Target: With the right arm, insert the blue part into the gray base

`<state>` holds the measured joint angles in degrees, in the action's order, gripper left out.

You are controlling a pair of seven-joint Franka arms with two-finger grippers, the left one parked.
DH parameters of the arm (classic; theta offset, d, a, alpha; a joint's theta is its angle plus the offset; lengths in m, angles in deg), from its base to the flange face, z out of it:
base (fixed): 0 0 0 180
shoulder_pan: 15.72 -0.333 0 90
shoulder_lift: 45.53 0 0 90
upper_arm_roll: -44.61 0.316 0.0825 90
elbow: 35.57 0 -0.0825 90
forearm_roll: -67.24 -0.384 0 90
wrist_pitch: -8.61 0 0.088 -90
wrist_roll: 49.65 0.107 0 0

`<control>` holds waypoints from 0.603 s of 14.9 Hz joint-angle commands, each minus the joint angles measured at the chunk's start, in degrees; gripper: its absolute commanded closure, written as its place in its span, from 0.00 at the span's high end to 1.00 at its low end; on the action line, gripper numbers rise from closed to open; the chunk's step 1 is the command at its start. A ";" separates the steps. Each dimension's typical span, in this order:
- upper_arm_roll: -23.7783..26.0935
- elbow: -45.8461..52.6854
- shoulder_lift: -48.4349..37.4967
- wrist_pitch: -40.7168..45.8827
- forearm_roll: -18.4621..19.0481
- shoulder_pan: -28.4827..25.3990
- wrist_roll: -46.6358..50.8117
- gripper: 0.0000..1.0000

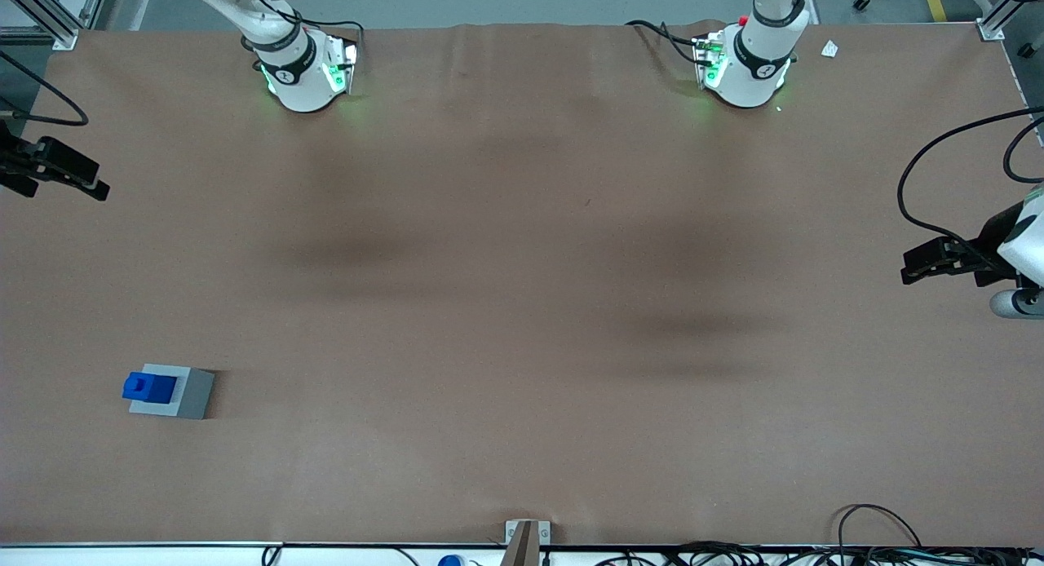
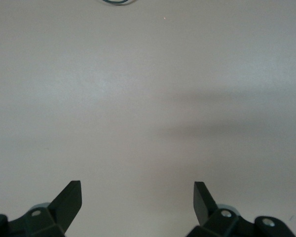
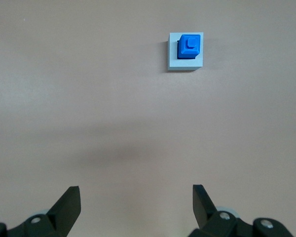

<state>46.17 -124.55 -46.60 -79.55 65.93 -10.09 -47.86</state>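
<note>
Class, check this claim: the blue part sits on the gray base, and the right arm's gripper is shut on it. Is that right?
Not quite. The blue part does sit on the gray base, but the gripper is not shut on it: the right wrist view shows its jaws open and empty, well away from both blocks. In the front view it hangs at the table's edge, at the working arm's end.

Blue part (image 1: 148, 386) upright in gray base (image 1: 186, 393), stub up, seated in its top recess. Pair sits on table near front camera, toward working arm's end. Gripper (image 3: 135, 205) high above table, well apart from them, fingers spread.
</note>
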 commanded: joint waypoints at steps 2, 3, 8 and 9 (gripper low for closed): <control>-0.15 0.64 -0.69 -1.05 0.69 -0.44 2.86 1.00; -0.15 1.26 0.00 -1.13 0.70 -0.44 2.78 1.00; -0.15 3.37 1.77 -0.87 1.65 -1.49 2.69 1.00; -0.15 3.63 1.77 -0.96 3.32 -2.02 2.69 1.00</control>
